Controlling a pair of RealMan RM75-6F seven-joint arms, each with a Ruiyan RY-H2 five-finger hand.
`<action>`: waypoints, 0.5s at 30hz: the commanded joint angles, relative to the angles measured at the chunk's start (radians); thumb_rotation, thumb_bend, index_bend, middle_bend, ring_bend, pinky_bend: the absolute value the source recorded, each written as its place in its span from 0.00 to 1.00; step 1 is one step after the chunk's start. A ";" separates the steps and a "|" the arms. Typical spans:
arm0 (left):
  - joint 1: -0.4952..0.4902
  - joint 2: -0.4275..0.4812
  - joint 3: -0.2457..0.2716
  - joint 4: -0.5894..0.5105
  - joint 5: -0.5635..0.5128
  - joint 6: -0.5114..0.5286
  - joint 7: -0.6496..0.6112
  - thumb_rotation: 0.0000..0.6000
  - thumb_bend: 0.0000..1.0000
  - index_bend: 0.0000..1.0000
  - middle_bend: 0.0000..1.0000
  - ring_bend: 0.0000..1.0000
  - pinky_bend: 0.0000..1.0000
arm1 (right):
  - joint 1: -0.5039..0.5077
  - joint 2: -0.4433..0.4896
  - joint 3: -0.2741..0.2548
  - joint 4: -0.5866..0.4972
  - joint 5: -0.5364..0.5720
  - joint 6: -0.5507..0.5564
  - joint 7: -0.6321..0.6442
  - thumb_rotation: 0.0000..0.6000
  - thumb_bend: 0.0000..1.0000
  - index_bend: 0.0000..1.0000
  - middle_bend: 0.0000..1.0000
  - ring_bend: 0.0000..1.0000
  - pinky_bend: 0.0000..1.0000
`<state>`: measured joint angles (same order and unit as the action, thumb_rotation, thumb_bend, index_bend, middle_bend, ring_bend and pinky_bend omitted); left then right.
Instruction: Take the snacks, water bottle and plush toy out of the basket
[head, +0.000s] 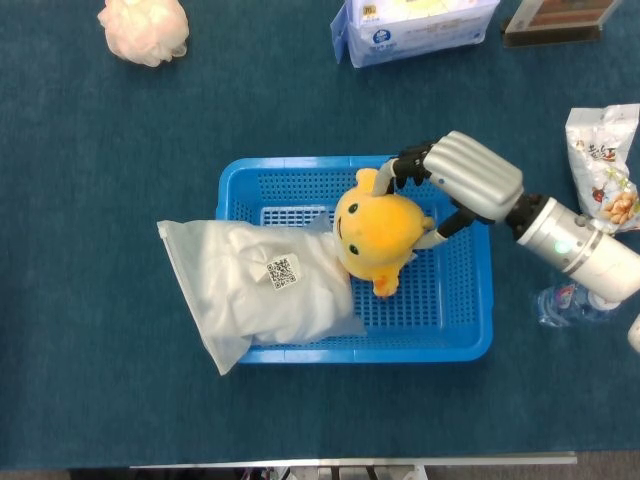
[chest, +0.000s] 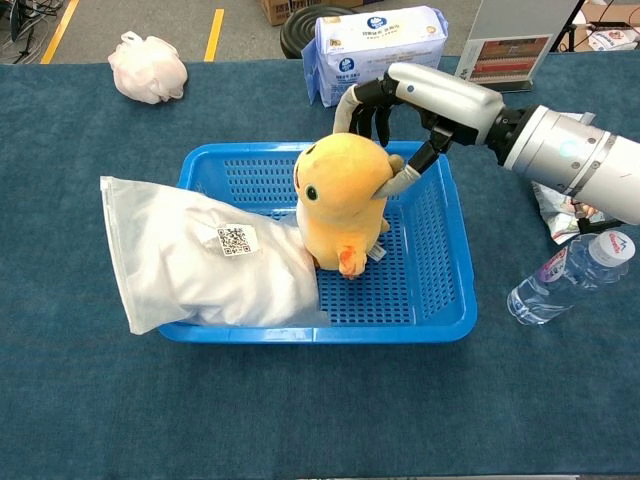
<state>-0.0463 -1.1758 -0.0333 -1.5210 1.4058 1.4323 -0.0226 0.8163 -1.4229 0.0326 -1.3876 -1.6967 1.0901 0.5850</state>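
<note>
1. Two of the three task items lie outside the basket (head: 480, 300) in the head view: the snack bag (head: 603, 165) at the right edge of the frame and the water bottle (head: 565, 303) at lower right, partly hidden under the forearm. Both rest on the blue surface (head: 120, 150).
2. Head view, step in hand: lifting out the plush toy (head: 378, 232). The right robot hand (head: 455, 180) is clamped on the toy's head, at centre-right of the frame. The toy sits inside the basket against a white pouch (head: 255, 290), which overhangs the basket's left rim.
3. Head view, left robot hand: not shown.
4. Chest view: the right robot hand (chest: 425, 95) holds the plush toy (chest: 343, 200) from above and behind, fingers curled over the crown, thumb at the side. The toy stands upright; whether its feet touch the basket floor cannot be told.
5. Chest view, next move, as judged: raise the toy above the basket's (chest: 455, 270) right wall, then carry it toward the right of the frame.
6. Chest view, edges and room: the water bottle (chest: 565, 275) and snack bag (chest: 560, 210) occupy the right. Bare surface (chest: 300, 420) spans the lower frame. A tissue pack (chest: 375, 50) stands just beyond the far rim at top centre, a bath pouf (chest: 147, 65) at upper left.
</note>
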 joint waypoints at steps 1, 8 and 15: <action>-0.001 0.000 -0.001 -0.001 0.000 -0.001 0.001 1.00 0.25 0.43 0.38 0.33 0.52 | -0.010 0.018 0.008 -0.025 0.002 0.026 -0.004 1.00 0.00 0.49 0.56 0.49 0.53; -0.004 0.000 -0.002 -0.008 0.005 0.000 0.010 1.00 0.25 0.44 0.38 0.33 0.52 | -0.036 0.074 0.024 -0.102 -0.002 0.089 -0.051 1.00 0.00 0.52 0.58 0.51 0.54; -0.008 0.000 -0.005 -0.016 0.006 0.000 0.020 1.00 0.25 0.44 0.38 0.33 0.52 | -0.085 0.186 0.036 -0.230 -0.005 0.160 -0.160 1.00 0.00 0.52 0.58 0.51 0.54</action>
<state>-0.0541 -1.1756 -0.0385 -1.5363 1.4118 1.4325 -0.0025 0.7506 -1.2701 0.0639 -1.5828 -1.7007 1.2272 0.4571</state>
